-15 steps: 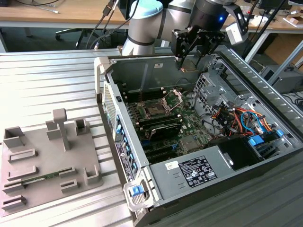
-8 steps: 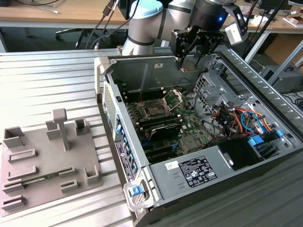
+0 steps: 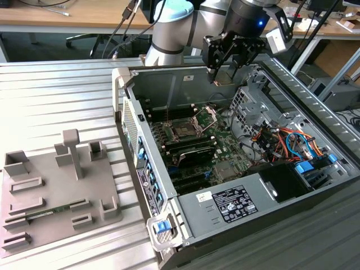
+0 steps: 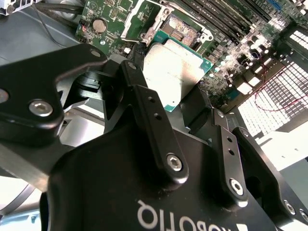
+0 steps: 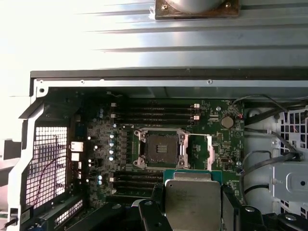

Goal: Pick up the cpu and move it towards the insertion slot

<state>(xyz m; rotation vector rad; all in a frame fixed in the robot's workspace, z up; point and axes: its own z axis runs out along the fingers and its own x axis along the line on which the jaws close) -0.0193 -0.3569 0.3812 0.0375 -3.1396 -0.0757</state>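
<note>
The cpu [image 4: 174, 67], a flat square chip with a silvery top and a thin green rim, hangs in the air between my black fingers [image 4: 144, 103]. My gripper [image 4: 171, 89] is shut on its two opposite edges. In the first wrist view the cpu [image 5: 192, 195] is held in the gripper [image 5: 191, 208] just beside the insertion slot [image 5: 160, 148], whose silver retaining plate [image 5: 203, 151] is swung open. In the exterior view the gripper [image 3: 221, 76] hovers high over the open computer case, above and behind the insertion slot [image 3: 183, 131].
The case's metal walls [image 3: 169, 84] surround the motherboard. Long black memory slots [image 5: 154, 113] run on both sides of the socket. Coloured cables [image 3: 281, 140] and a drive cage fill the exterior view's right. A grey plastic tray [image 3: 56, 191] lies on the table at that view's left.
</note>
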